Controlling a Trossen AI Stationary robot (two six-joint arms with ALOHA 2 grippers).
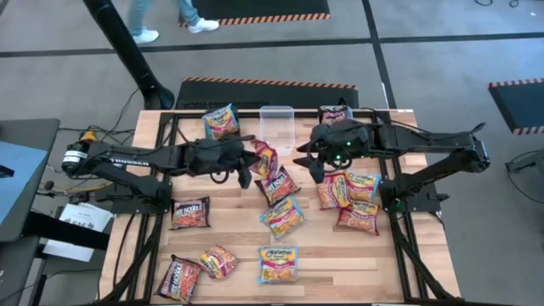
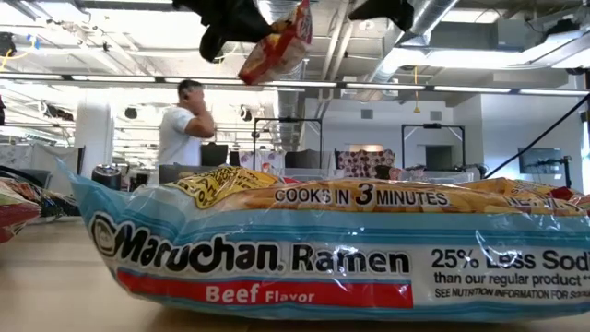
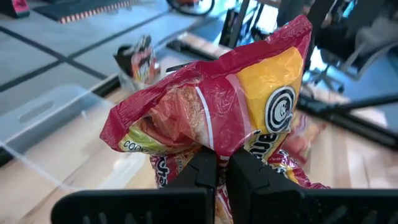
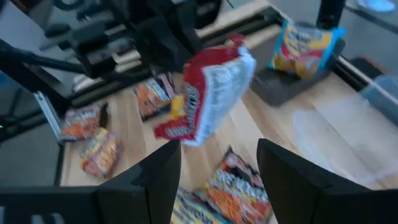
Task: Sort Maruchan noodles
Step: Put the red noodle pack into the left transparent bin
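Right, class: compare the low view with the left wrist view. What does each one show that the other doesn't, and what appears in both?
Only the low view shows a light blue Maruchan Beef packet lying close to the camera, and a person standing in the room behind. Only the left wrist view shows the clear bin on the table, and the left tool shut on the red packet's lower edge. Both show that red packet held up off the table.

held packet: red, yellow | front packet: light blue, red band
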